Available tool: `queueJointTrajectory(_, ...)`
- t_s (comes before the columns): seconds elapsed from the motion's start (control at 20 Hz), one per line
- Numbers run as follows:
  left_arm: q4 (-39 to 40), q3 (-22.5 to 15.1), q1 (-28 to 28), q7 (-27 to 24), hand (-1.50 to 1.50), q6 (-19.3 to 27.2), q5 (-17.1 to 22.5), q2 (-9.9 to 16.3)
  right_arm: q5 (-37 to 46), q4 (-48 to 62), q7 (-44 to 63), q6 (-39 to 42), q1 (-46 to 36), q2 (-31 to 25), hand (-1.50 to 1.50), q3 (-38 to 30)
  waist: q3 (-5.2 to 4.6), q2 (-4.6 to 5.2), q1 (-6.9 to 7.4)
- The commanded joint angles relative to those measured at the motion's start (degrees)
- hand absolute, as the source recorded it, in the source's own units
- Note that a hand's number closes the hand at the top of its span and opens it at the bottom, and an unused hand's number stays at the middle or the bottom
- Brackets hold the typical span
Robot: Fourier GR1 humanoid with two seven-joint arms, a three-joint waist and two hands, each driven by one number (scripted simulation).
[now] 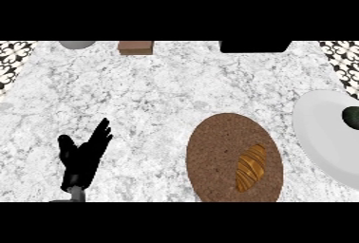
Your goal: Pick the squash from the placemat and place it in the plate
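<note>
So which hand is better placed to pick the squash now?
Probably the right: the squash and plate lie on the right side, while the open left hand rests far left. The right hand itself does not show.

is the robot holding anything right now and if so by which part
Nothing is held. The left hand rests open, and the squash lies on the plate.

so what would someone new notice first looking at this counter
Probably the round brown woven placemat at lower centre-right, with the striped orange-brown croissant lying on its right part. Next, the large pale grey plate at the right edge, cut off by the frame, with something dark at its edge. At lower left the black left hand rests open, fingers up, on the speckled marble counter.
</note>
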Motion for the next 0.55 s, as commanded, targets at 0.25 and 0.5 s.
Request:
queueJointTrajectory(0.25,-1.04,-0.01,2.44,-1.16,0.0,-2.11,0.38,0.32,6.02,-9.9,1.62,-2.1,9.69,7.1,-1.5,4.06,0.05,0.12,0.51)
queueJointTrajectory(0.5,-1.01,-0.75,2.75,-0.89,0.0,-1.09,-0.98,-0.81,6.12,-12.1,-1.17,-0.17,13.5,10.48,-1.5,2.73,0.06,0.11,0.46)
